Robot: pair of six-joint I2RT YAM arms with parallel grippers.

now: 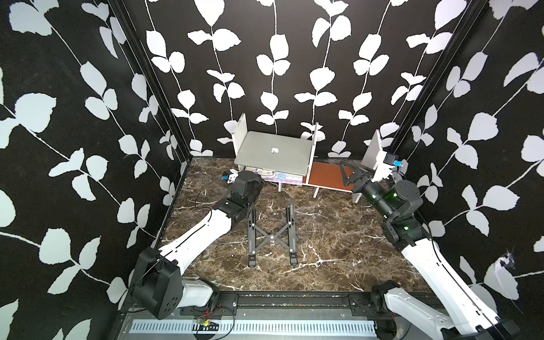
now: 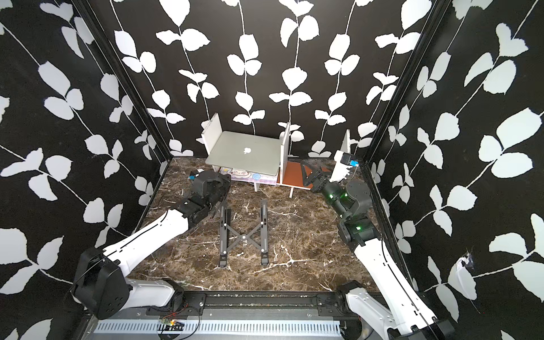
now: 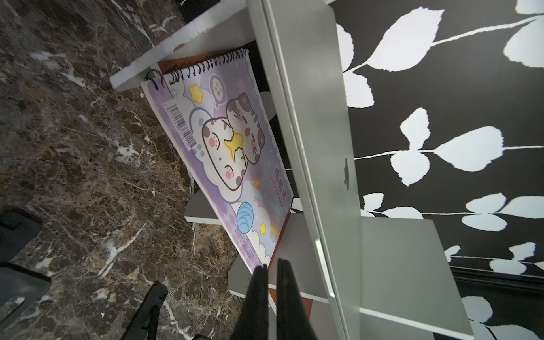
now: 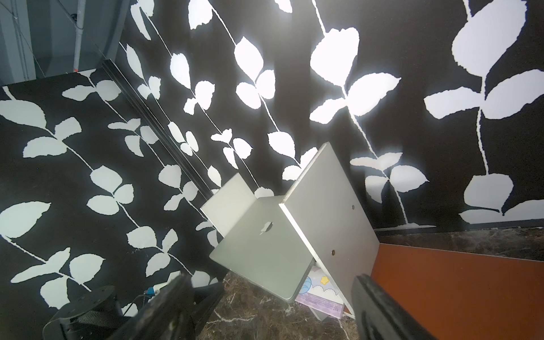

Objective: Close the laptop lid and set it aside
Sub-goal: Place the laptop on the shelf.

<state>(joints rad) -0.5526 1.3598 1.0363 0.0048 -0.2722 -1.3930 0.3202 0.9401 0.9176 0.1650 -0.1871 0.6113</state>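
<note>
Laptop (image 1: 273, 156) is sitting closed in the left bay of the white rack (image 1: 240, 132) at the back, laptop lid (image 2: 235, 159) facing up, lying over the cat notebook (image 3: 223, 141). Left gripper (image 3: 272, 265) is hanging right by the notebook's corner, claw pressed together. The folding stand (image 1: 272, 235) is lying mid-table. Right gripper (image 1: 350, 171) is hovering over the orange shelf board (image 1: 323, 173), claw spread wide.

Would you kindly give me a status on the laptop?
Left hand shut, empty, by notebook. Right hand open, over rack. Laptop closed, in rack above notebook. Stand lies apart on table.
</note>
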